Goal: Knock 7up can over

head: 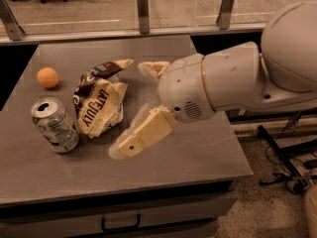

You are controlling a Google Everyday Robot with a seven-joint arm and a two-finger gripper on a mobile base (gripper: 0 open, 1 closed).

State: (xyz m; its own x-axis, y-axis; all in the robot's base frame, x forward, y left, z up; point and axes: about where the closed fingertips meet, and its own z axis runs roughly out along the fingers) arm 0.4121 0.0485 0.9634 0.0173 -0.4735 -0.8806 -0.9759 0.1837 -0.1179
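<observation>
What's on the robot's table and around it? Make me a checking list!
Surface: grey table, with a drawer below.
Job's things: can, upright at the front left.
Clutter: bag right of the can; orange ball behind the can.
Grippers: gripper open, over the table at the bag's right edge, apart from the can.
Cables: dark cables on the floor, right.
Surroundings: glass barrier posts behind the table.
</observation>
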